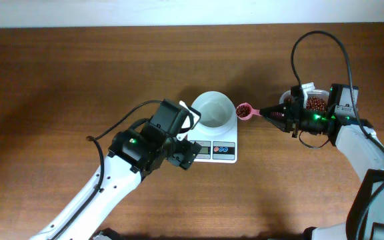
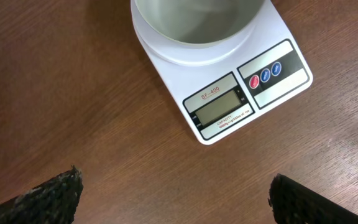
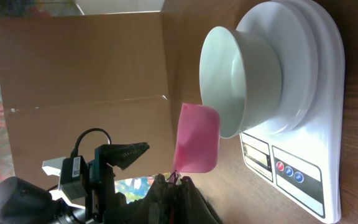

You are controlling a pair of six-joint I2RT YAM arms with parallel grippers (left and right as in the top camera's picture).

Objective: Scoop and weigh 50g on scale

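Left jaws: wide open and holding nothing. The two dark fingertips (image 2: pixel 51 196) sit at the lower corners of the left wrist view, above the bench (image 2: pixel 73 93).
Just ahead of the left jaws: a bare strip of brown bench, between the fingertips and the scale.
Further ahead: the scale (image 2: pixel 173 81), lying at an angle to the jaws, with its near corner closest to them.
On the scale's near face: a grey display (image 2: pixel 220 109), with the red and blue buttons (image 2: pixel 265 73) ahead and to the right of it.
Farthest from the left jaws: the white bowl (image 2: pixel 197 31), upright on the scale's round platform and cut off by the top edge of the view.
Right jaws: closed on the handle of the pink spoon (image 3: pixel 197 138), which sticks straight out in front of them.
At the spoon's far end: beans (image 1: pixel 244 110), a small red-brown heap in the cup.
Just past the spoon: the bowl's rim. The cup is close beside it, above the bench and not over the bowl. Whether they touch I cannot tell.
Bowl interior: plain white in the overhead view.
Behind the right jaws: a clear tub (image 1: pixel 325 92) holding more beans, beside the right wrist.
Far beyond the right jaws: a finger of the left jaws, and behind it a cardboard panel (image 3: pixel 86 68).
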